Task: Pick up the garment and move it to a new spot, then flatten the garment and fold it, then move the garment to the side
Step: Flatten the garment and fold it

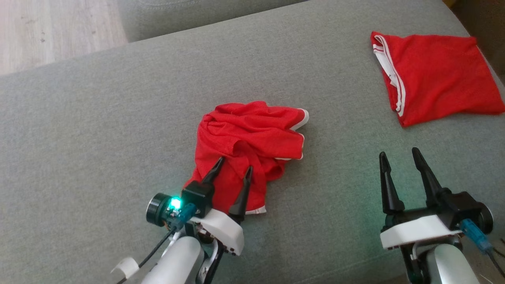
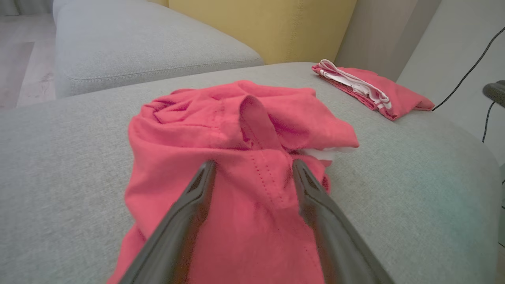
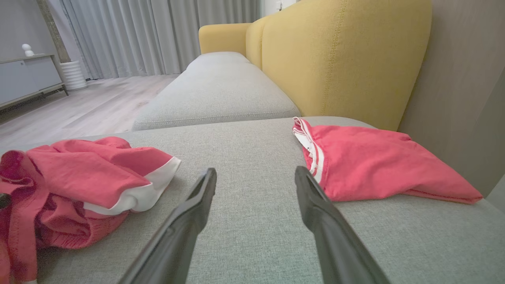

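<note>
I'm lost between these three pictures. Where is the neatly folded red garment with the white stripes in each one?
Head view: the folded red garment lies at the upper right, on the grey sofa.
Left wrist view: the folded red garment sits at the upper right.
Right wrist view: right of centre, before the yellow backrest.
Shared landmark: the crumpled red garment, left of it in all three.
</note>
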